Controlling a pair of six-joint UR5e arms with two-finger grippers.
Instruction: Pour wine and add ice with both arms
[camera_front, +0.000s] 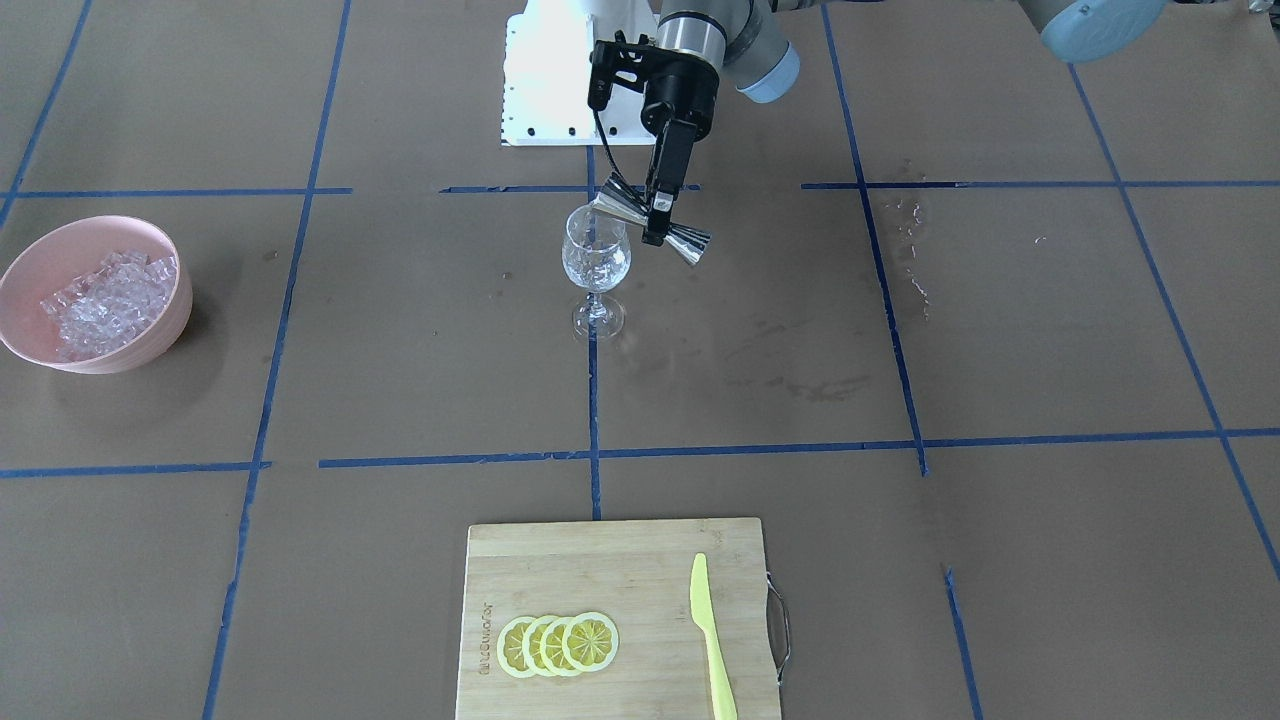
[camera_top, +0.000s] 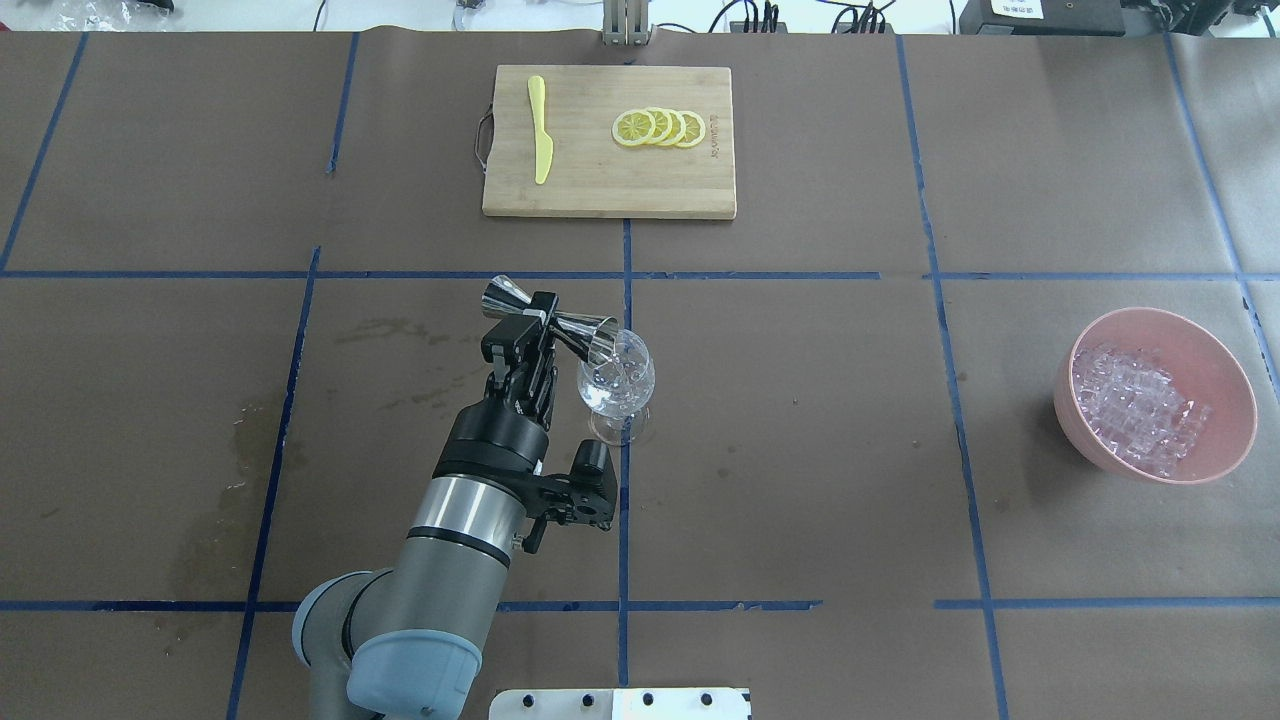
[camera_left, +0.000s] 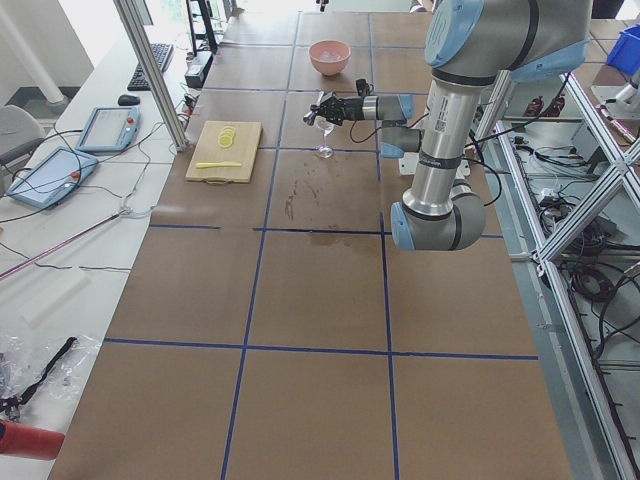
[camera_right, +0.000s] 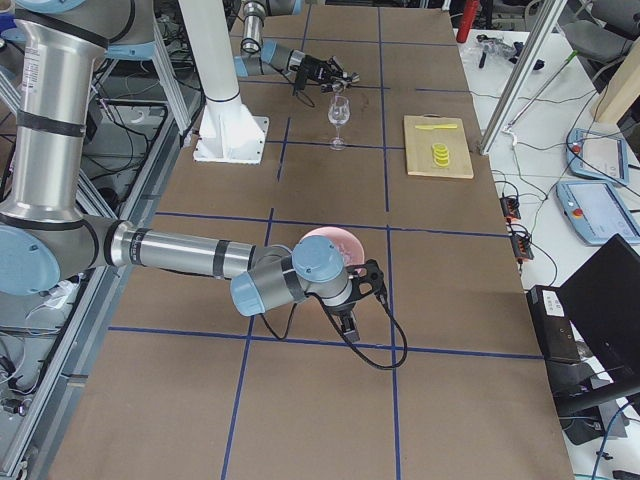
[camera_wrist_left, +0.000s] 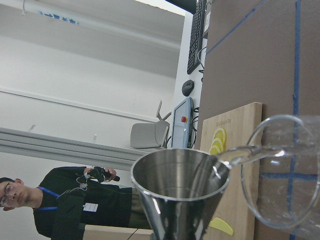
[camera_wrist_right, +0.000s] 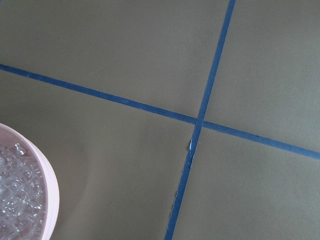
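Over the wine glass (camera_top: 617, 375), left fingers (camera_top: 522, 338) clamp a tilted jigger (camera_top: 588, 338); right fingers (camera_right: 349, 322) empty, whether open or closed unclear

Mid-table: clear wine glass (camera_top: 617, 380); pink bowl (camera_top: 1150, 472) holding ice (camera_top: 1140, 405) far right; wooden cutting board (camera_top: 600, 185) beyond glass carries lemon slices (camera_top: 660, 127), yellow knife (camera_top: 541, 140).

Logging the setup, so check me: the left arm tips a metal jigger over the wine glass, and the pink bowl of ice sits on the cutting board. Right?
Not quite. The pink bowl of ice stands on the table itself, well apart from the cutting board, as the overhead view shows. The left gripper does tip the jigger over the wine glass.
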